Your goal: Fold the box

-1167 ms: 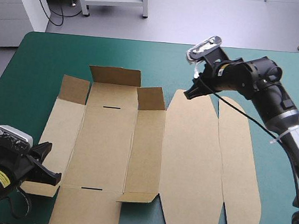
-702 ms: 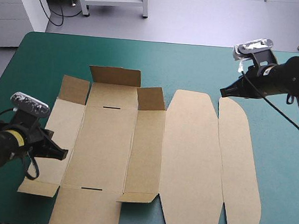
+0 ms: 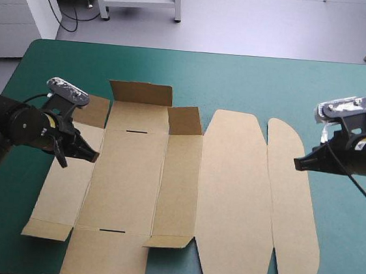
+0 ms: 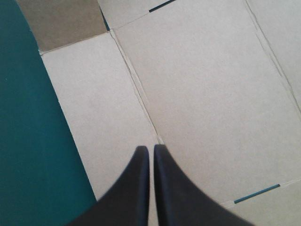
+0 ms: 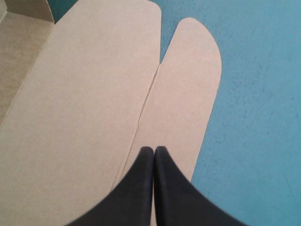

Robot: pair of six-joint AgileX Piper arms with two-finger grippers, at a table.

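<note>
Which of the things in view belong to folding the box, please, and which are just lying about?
For the job: the box, flat brown board; the left gripper, shut, over its left crease; the right gripper, shut, over its narrow rounded flap.
Lying about: nothing loose visible; only the teal-green cover underneath.

1 box [image 3: 129,184], brown board, one flat sheet, bearing 2 slots [image 3: 136,132] and 2 rounded panels [image 3: 235,201]. 2 pincers: left pincer [image 3: 93,157], right pincer [image 3: 296,165]; 4 black fingers [image 4: 134,188] in all. 1 surface [image 3: 241,78], teal-green cover.
</note>
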